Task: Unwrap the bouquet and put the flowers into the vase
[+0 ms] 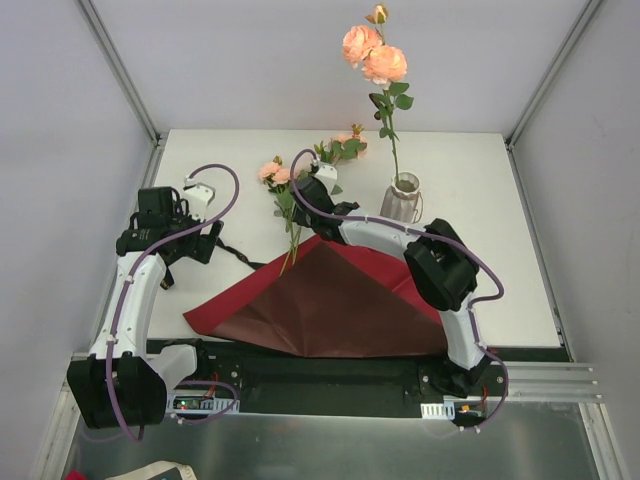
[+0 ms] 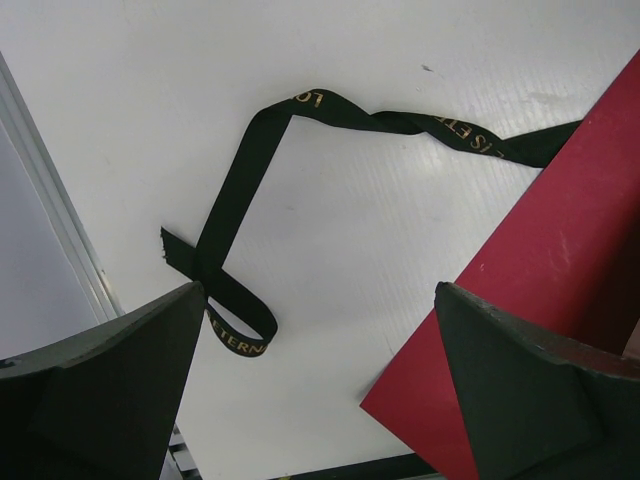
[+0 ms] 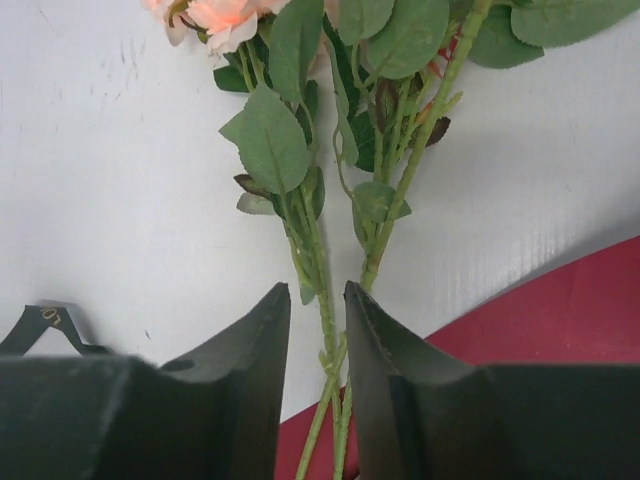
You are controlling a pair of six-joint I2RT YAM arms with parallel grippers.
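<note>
Right wrist: right gripper (image 3: 318, 295) loose around flowers (image 3: 272, 140), left gripper (image 2: 320, 290) wide apart over ribbon (image 2: 235, 190).

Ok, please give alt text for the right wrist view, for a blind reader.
Thin green rose stems pass between the nearly closed dark fingers of the right hand, over a white table; leaves and peach blooms above, red paper lower right.

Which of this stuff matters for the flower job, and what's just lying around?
Job: vase; rose standing in it; loose roses; right pincer on their stems.
Lying about: unfolded wrapping paper; black ribbon; left pincer, open, empty.
</note>
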